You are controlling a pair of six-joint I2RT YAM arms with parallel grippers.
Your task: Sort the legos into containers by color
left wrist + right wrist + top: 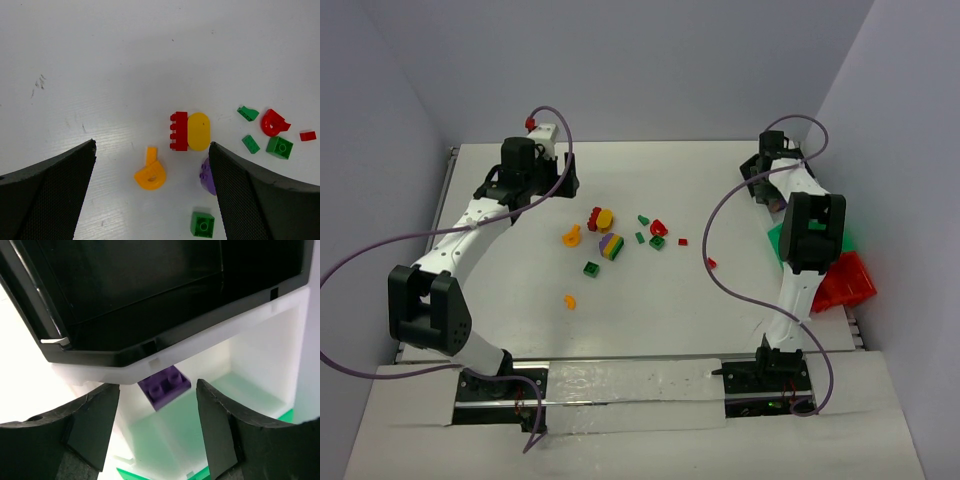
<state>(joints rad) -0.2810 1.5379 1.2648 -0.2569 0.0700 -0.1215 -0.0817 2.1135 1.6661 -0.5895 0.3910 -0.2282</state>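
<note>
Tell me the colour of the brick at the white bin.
The brick is purple, clearest in the right wrist view.

The desk carries four red legos, four green legos, three orange-yellow legos and one stacked purple-yellow-green block. One loose purple brick makes thirteen pieces. There are four bins: one black bin, one white bin, one green bin, one red bin. Two arms.

purple brick, white bin, black bin
</note>
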